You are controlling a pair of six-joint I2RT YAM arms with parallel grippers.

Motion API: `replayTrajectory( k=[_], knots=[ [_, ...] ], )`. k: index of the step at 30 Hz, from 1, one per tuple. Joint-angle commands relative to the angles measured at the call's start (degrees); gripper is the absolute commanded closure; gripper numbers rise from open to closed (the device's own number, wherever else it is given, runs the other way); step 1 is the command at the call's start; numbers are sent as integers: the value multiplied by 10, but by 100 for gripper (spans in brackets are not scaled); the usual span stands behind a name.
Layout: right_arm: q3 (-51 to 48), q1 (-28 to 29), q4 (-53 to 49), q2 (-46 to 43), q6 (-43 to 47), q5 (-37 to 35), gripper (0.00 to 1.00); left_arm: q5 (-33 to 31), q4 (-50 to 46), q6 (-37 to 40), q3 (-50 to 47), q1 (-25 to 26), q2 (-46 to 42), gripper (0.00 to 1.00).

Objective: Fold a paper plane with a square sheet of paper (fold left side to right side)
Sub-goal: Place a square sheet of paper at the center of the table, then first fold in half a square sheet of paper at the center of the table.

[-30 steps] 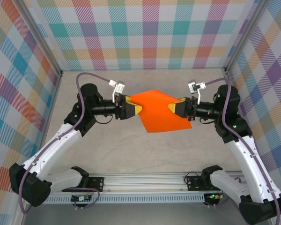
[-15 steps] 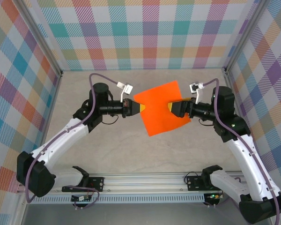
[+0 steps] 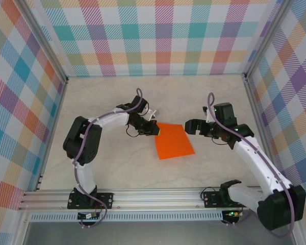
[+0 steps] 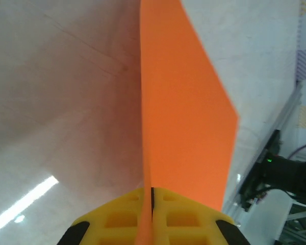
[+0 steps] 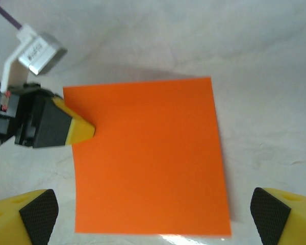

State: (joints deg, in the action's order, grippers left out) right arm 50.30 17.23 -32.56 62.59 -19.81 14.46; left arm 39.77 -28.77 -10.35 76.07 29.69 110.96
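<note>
Seen from above, the square sheet of paper (image 3: 174,141), bright orange and unfolded, is held above the pale table (image 3: 112,168) at the centre of the frame. The left gripper (image 3: 154,128) is clenched on the sheet's upper-left corner. In the left wrist view its yellow fingers (image 4: 194,217) pinch the paper's edge at the bottom of the frame, and the sheet runs away edge-on toward the top. The right gripper (image 3: 189,126) hangs just off the sheet's upper-right corner, jaws spread wide and grasping nothing. From its own wrist camera the black-padded fingertips (image 5: 38,209) sit in the lower corners, with the orange square lying between and beyond them. Plaid walls (image 3: 158,35) close in the workspace on three sides.
</note>
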Motion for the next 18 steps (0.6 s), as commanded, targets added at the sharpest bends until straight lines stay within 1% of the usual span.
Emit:
replayTrajectory(
  k=[1, 4, 6, 9, 12, 14, 18],
  knots=[
    [-27, 1, 111, 50, -68, 83, 5, -26, -62, 50, 53, -21, 28, 100],
    [-25, 9, 155, 119, -87, 94, 17, -58, -95, 79, 88, -33, 47, 100],
    [-14, 10, 167, 163, -91, 94, 27, -56, -122, 92, 116, -43, 62, 100],
    [11, 14, 188, 220, -93, 104, 45, -57, -155, 107, 149, -56, 78, 100],
    [34, 19, 218, 277, -98, 103, 58, -48, -180, 126, 170, -64, 96, 100],
    [58, 21, 226, 319, -96, 108, 63, -56, -190, 131, 185, -66, 106, 100],
    [110, 29, 215, 404, -84, 102, 69, -57, -194, 127, 210, -68, 126, 100]
  ],
)
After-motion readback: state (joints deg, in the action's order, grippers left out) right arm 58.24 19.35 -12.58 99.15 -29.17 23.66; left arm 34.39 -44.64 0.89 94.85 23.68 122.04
